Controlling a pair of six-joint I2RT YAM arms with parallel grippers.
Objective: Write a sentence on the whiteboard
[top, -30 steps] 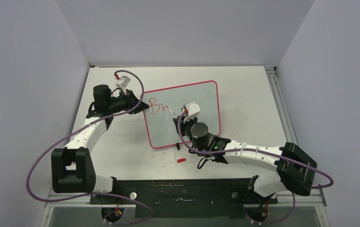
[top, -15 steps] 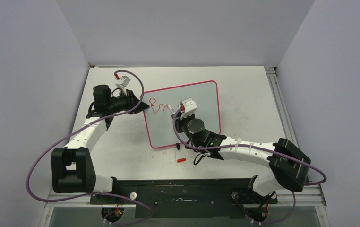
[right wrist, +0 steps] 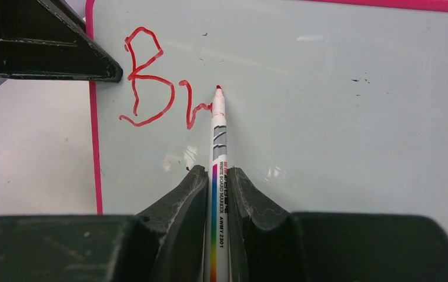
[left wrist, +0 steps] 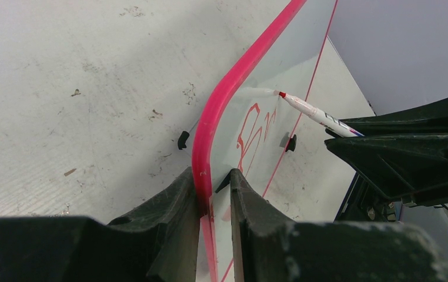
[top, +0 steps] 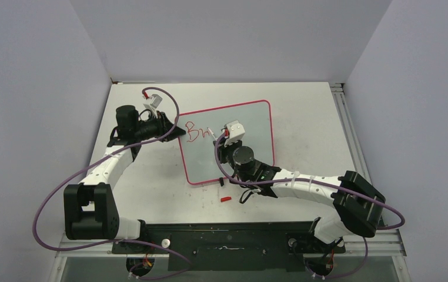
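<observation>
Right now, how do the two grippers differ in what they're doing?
The left gripper is shut on the pink frame of the whiteboard; the right gripper is shut on a marker. The left gripper comes in from beside the board; the right gripper reaches over its face, marker tip beside the red letters. Both are closed on something.

bright, even, diffuse light from above; shadows are faint and soft. the whiteboard [right wrist: 327, 117] carries small pale glare patches, and wrist-view foregrounds look slightly soft.
</observation>
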